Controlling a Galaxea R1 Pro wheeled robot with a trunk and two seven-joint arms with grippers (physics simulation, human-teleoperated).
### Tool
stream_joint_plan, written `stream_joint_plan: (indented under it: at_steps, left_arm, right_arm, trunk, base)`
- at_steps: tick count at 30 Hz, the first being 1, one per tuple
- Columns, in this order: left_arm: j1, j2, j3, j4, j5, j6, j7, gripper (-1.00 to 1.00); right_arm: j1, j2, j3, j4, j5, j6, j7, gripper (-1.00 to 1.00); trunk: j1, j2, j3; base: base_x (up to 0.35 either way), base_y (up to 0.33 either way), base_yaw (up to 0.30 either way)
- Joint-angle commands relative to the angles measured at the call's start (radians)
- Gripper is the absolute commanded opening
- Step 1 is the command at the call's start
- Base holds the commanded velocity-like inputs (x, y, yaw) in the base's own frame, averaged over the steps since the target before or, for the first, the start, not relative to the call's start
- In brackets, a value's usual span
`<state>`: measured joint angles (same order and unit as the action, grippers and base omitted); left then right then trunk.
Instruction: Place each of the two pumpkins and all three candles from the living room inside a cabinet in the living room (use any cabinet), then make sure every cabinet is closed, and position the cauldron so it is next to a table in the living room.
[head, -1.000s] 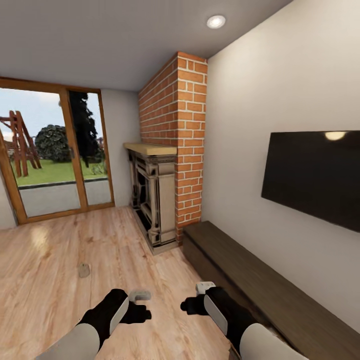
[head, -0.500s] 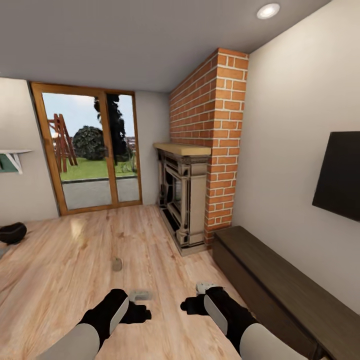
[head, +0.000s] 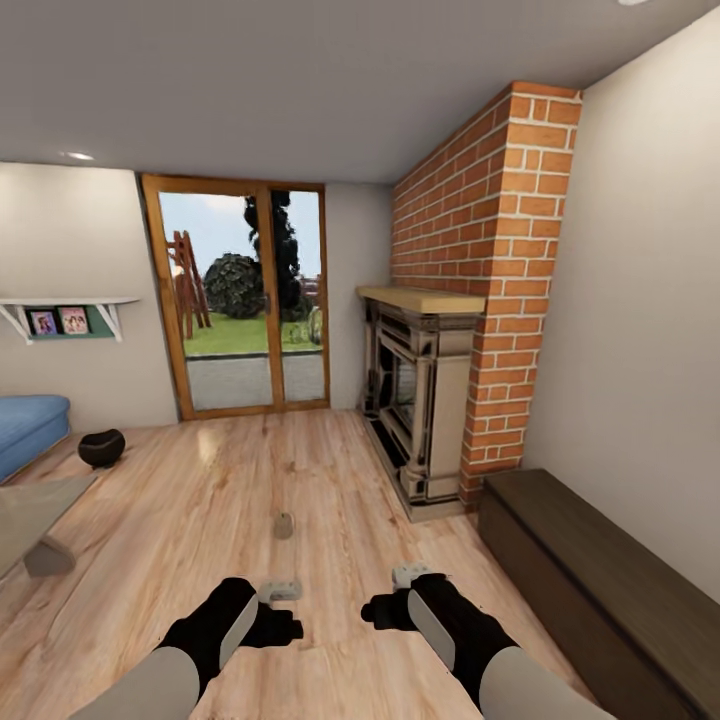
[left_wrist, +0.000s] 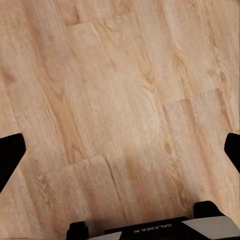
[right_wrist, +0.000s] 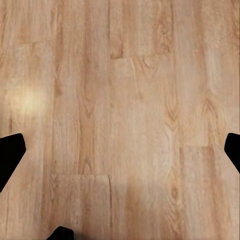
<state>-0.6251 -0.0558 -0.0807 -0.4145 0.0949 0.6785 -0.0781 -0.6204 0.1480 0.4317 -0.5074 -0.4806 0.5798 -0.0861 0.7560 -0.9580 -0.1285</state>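
The black cauldron (head: 101, 447) sits on the wood floor at the far left, beside a blue sofa. A corner of the glossy table (head: 30, 505) shows at the left edge. The long dark-brown cabinet (head: 600, 580) runs along the right wall, its fronts shut. A small squat greyish thing (head: 284, 525) lies on the floor ahead; I cannot tell whether it is a candle. The pumpkins are out of view. My left gripper (head: 280, 615) (left_wrist: 120, 152) and right gripper (head: 385, 605) (right_wrist: 120, 152) hang low over bare floor, both open and holding nothing.
A brick chimney with a fireplace (head: 420, 400) juts from the right wall just beyond the cabinet. Glass doors (head: 245, 300) close the far end. The blue sofa (head: 25, 430) and a wall shelf (head: 65, 315) are at the left.
The camera has turned left, so the whole picture shifted right. The cauldron, sofa, table corner and shelf came into view and the wall screen left it. Both arms hold the same pose.
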Motion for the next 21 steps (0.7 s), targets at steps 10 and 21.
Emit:
stream_joint_plan:
  at_steps: [10,21]
  left_arm:
    - [-0.001,0.001,-0.007,0.0,0.009,0.004,0.005,1.0]
    - [-0.001,0.001,-0.007,0.0,0.009,0.004,0.006,1.0]
  right_arm:
    - [-0.001,-0.001,0.006,-0.002,-0.01,0.003,-0.009,1.0]
    - [0.0,-0.002,0.007,-0.002,-0.007,0.003,-0.013,1.0]
  trunk:
    - [-0.038,0.069,0.03]
    - [-0.08,0.146,0.064]
  base:
    - [0.003,0.004,0.286]
    - [0.0,0.0,0.109]
